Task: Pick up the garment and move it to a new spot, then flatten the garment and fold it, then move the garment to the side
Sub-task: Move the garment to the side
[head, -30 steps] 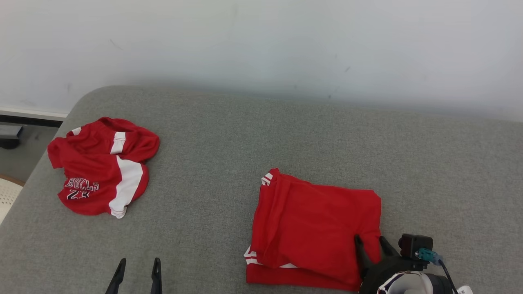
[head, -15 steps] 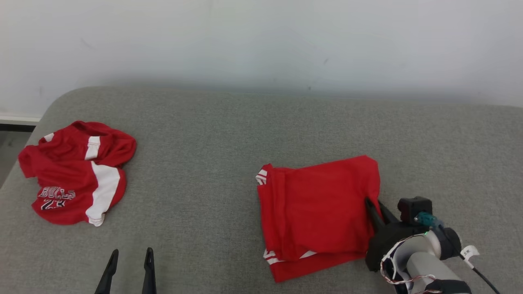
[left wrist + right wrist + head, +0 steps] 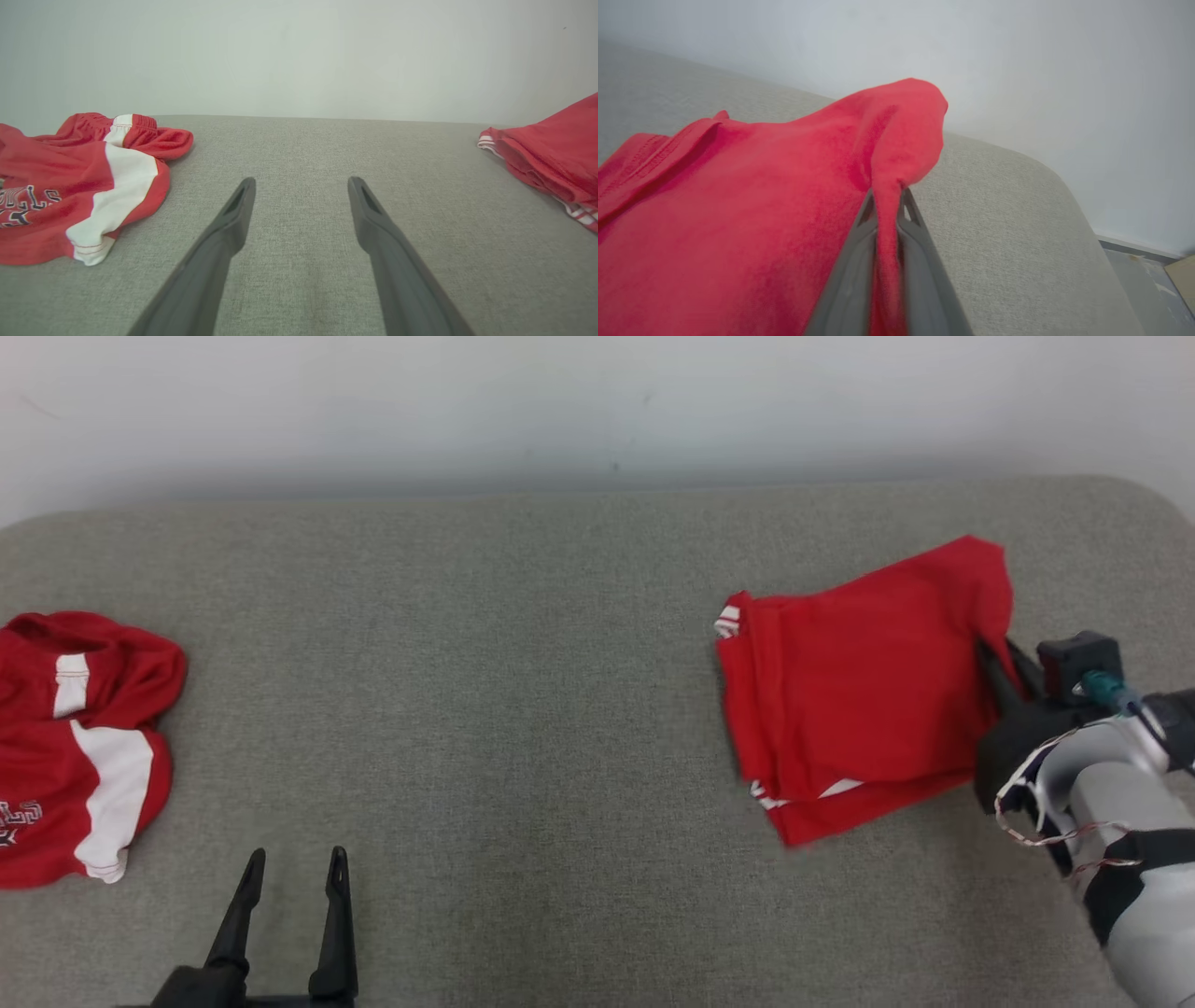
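Head view: folded garment at right end of cushion, its right edge pinched in R hand, L hand wide open & empty over cushion's near left, jersey crumpled at left end; L wrist: fingers spread above cushion; R wrist: fingers clamped on garment fold.
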You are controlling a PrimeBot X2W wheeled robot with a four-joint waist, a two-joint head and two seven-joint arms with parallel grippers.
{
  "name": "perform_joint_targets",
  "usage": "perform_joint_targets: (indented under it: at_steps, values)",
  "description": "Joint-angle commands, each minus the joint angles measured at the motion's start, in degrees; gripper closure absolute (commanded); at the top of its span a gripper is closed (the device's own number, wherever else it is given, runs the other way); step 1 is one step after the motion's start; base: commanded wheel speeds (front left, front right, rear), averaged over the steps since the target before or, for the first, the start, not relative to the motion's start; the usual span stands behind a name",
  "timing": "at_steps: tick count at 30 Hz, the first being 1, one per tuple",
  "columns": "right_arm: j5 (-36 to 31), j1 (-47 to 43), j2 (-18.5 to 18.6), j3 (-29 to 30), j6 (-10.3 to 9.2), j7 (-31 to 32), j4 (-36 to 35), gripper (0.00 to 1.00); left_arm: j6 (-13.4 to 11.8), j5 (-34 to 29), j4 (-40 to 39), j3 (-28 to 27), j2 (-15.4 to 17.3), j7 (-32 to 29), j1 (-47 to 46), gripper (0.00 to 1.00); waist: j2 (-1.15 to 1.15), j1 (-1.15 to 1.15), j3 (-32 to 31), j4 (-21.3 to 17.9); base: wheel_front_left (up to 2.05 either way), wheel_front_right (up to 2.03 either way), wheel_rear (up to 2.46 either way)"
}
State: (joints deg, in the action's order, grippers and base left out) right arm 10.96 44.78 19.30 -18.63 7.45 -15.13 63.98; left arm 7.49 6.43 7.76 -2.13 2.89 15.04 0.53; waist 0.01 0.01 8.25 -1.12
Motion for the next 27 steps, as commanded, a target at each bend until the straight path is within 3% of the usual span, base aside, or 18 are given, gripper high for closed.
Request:
perform_joint_targets:
  at_steps: [1,17,27]
  values:
    - [-0.60,2.01,1.86,-0.96,0.03,-0.05,0.63,1.00,-0.10,-0.48,-0.33,-0.10,0.00,0.13,-1.26,0.00,-0.01,-0.01,2.94,-2.24,0.00,0.00,0.00]
    - [-2.99,15.81,12.73,-8.24,0.03,1.16,5.77,1.00,-0.05,-1.46,-1.77,0.97,2.67,0.13,-4.64,0.00,-0.01,-0.01,8.92,-3.86,0.00,0.00,0.00]
    - [-4.10,19.98,14.61,-9.00,0.02,2.85,8.10,1.00,-0.04,-1.29,-2.19,0.71,3.53,0.13,-5.49,0.00,-0.01,-0.01,10.87,-4.09,0.00,0.00,0.00]
